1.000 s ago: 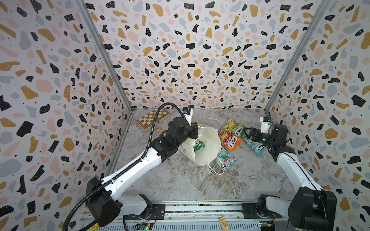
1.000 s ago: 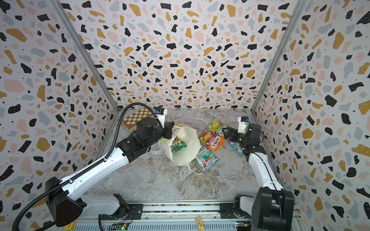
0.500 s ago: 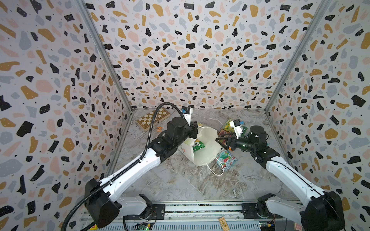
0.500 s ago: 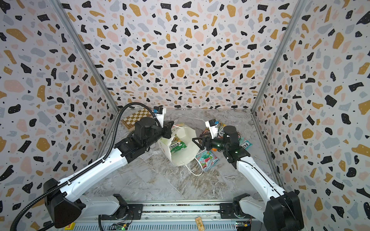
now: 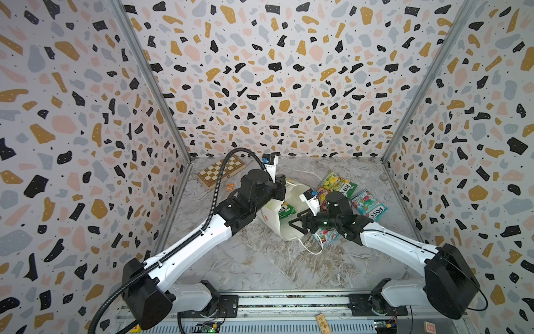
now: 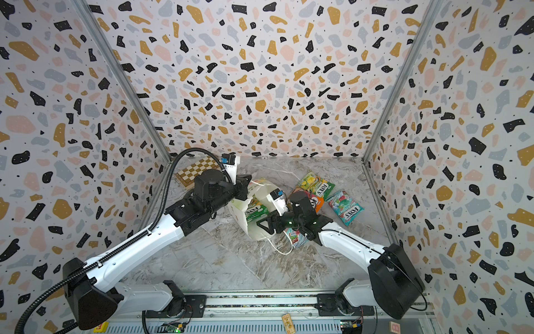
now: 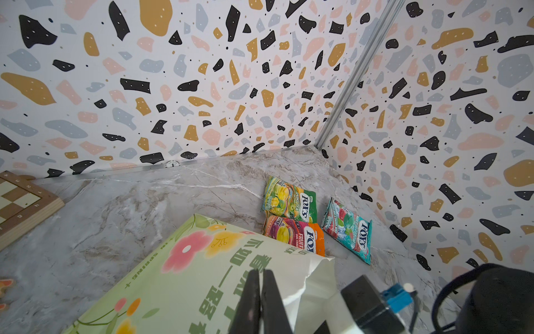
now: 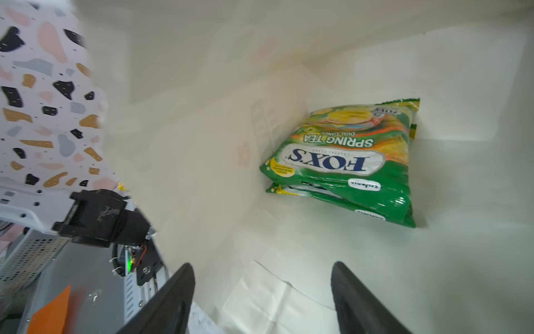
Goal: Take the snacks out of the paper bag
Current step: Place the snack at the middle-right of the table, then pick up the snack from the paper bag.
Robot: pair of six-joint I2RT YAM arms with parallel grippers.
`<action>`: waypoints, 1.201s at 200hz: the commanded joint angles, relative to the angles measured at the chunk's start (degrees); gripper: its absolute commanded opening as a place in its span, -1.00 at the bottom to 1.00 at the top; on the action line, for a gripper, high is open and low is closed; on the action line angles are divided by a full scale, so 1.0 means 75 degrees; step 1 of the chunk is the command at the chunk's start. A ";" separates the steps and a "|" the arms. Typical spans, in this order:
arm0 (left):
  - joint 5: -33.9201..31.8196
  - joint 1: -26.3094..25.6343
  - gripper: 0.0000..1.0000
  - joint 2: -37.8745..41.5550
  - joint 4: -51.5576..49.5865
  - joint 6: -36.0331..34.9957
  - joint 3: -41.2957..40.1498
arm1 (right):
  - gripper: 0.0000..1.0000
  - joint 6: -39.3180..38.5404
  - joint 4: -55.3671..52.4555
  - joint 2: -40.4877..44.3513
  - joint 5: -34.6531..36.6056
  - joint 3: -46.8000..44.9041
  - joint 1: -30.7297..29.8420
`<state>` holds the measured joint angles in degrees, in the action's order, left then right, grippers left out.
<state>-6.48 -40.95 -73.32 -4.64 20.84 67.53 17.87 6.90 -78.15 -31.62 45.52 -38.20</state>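
- Now what look like two green packets (image 8: 341,162) lie stacked deep inside the paper bag (image 5: 271,221), which sits tipped over mid-table with its mouth turned right and upward.
- My left gripper (image 7: 261,273) is pinched tight on the bag's upper rim and holds the mouth open.
- My right gripper (image 8: 261,264) has just swung in from the far-right pile, where it was a second ago. It now sits at the bag's mouth, jaws wide and empty, aimed at the packets but not touching them.
- I judge that one drop-off is done and the next pick is starting: reach deeper, then close on the top packet.
- Right of the bag lie a green-yellow packet (image 7: 289,199), an orange-red packet (image 7: 291,234) and a teal packet (image 7: 346,228); a fourth packet (image 5: 326,240) lies nearer, partly under my right arm.
- A cord handle (image 5: 310,250) trails on the table near the mouth and could snag my fingers.
- Far left lies a chessboard (image 5: 222,170), well apart from all this.
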 commanded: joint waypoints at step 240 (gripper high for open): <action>0.0161 -0.0013 -1.00 0.0254 0.0534 0.0092 -0.0144 | 0.44 0.2153 -0.0670 -0.2642 0.3644 0.2368 -0.0541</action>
<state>-5.08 -40.95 -72.75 -3.79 21.54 66.96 32.38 1.13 -97.19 -5.08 60.75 -42.22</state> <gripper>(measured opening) 0.047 0.730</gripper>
